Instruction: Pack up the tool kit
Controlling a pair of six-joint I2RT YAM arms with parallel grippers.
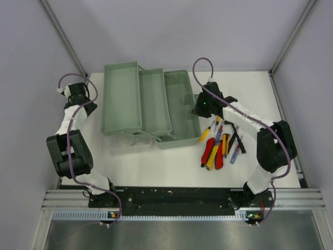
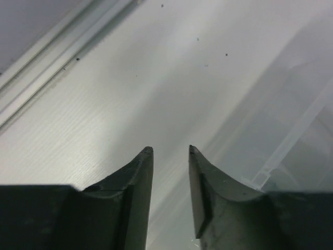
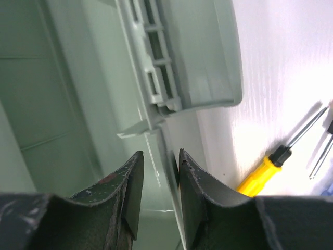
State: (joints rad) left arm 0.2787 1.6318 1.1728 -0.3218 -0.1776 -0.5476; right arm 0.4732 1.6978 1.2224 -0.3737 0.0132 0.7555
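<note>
**A:** Toolbox [image 1: 145, 104] first: where does it sit, seen from above?

**B:** Mid-table, lid thrown back and trays fanned out, with nothing in them that I can see. The hand tools [image 1: 221, 146] lie in a heap on the table [image 1: 156, 161], just beside its right end. None is packed yet, so I judge the task is at its very start.

**A:** And the arms?

**B:** The right gripper [image 1: 199, 107] is at the box's right end wall. The left gripper [image 1: 79, 94] is off the box's left side, apart from it.

**A:** Left wrist camera?

**B:** The jaws stand narrowly apart with only bare table between them. A blurred grey-green edge of the toolbox shows off to the right, outside the gap.

**A:** Right wrist?

**B:** The jaws are narrow here too, and they straddle the box's thin end wall, which runs up through the gap. Pale light shows between the wall and the left pad [image 3: 132, 182], so it reads as unclamped. Whether the other pad touches the wall is too dim to say. A yellow screwdriver [image 3: 263, 172] lies on the table just outside the box, right of the fingers.

**A:** So what does the next move call for?

**B:** My guess is that this is a step to steady or nudge the box. After that, the right gripper must lift off the wall, swing to the heap, and open wider for a handle.
</note>
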